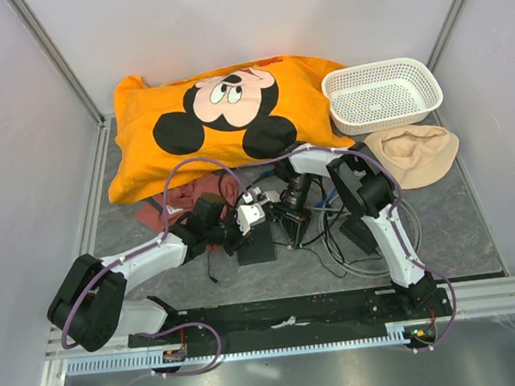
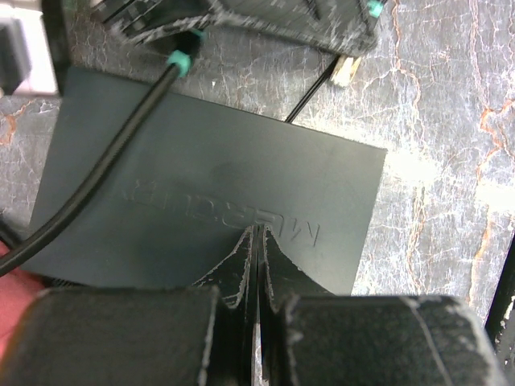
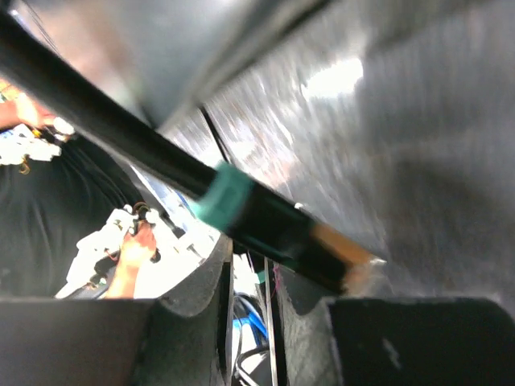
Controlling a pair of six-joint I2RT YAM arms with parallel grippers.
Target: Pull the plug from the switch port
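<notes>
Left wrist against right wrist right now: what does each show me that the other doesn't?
Left wrist only: the left gripper shut, tips on the embossed top of the dark grey switch, and a second teal-banded cable crossing it. Right wrist only: a close look at the plug lying across the right gripper at its fingertips, apparently pinched there. Both: that plug, clear tip exposed, teal band behind it, out of the switch.

From above you can't make out the ports on the grey box — too small, half covered. Your right wrist view blurs the cable, its end unreadable.
</notes>
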